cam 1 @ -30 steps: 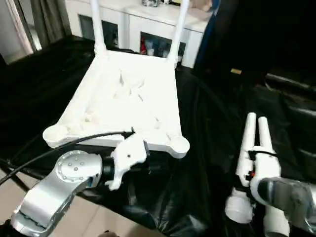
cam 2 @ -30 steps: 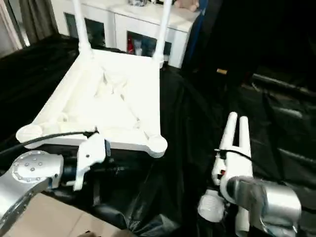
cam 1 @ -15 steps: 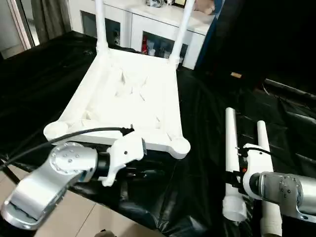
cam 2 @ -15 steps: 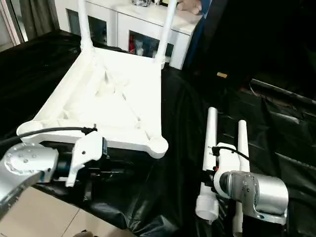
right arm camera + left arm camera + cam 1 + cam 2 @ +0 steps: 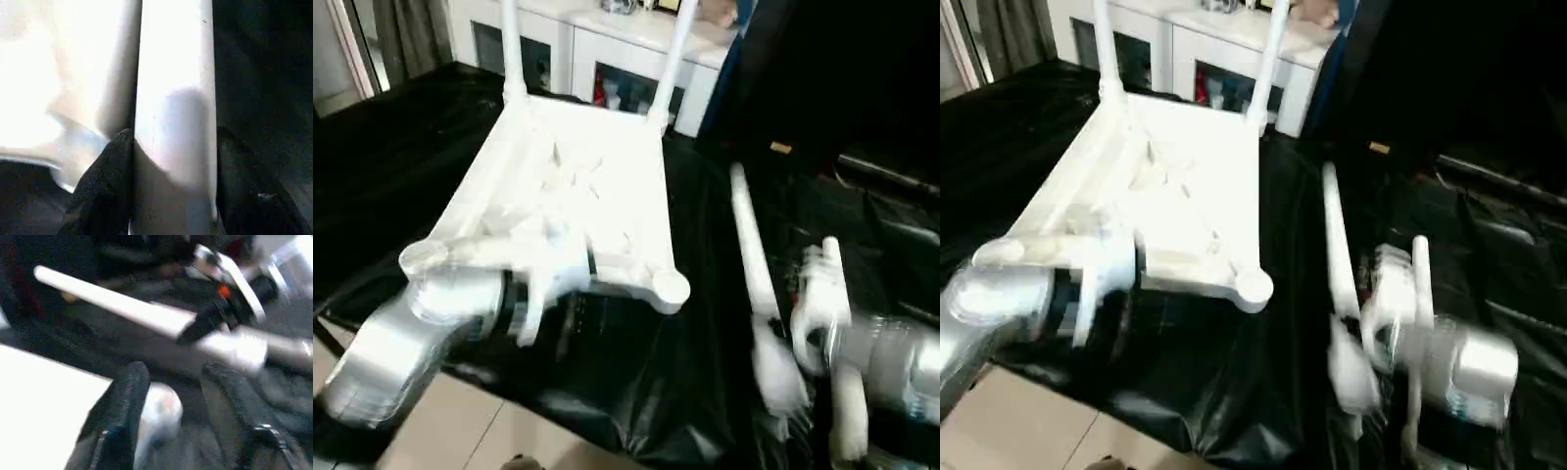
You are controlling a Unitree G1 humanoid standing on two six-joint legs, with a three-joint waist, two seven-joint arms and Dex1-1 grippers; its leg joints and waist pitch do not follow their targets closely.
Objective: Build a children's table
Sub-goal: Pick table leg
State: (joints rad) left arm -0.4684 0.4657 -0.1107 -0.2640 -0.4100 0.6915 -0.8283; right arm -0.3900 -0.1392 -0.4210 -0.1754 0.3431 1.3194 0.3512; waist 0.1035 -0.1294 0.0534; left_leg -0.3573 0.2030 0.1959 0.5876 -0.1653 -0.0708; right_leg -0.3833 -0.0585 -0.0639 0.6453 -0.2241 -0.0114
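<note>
The children's table top (image 5: 578, 186) lies upside down on black cloth, ribbed side up. Two white legs (image 5: 509, 49) (image 5: 671, 59) stand in its far corner sockets. The near corner sockets (image 5: 671, 287) (image 5: 421, 257) hold nothing. My right gripper (image 5: 173, 161) is shut on a third leg (image 5: 749, 245), held off the cloth and slanting toward the table's right side. A fourth leg (image 5: 842, 392) lies on the cloth beside my right arm. My left gripper (image 5: 176, 377) is open at the table's near edge, with a rounded corner socket (image 5: 161, 411) just beyond its fingers.
A white cabinet with glass doors (image 5: 607, 49) stands behind the table. Black cloth (image 5: 391, 147) covers the work surface and hangs over its front edge. Light floor (image 5: 509, 431) shows at the lower left.
My right gripper closed on one leg and lifted it, swinging its far end left toward the table. My left gripper opened and rose to the table's near edge.
</note>
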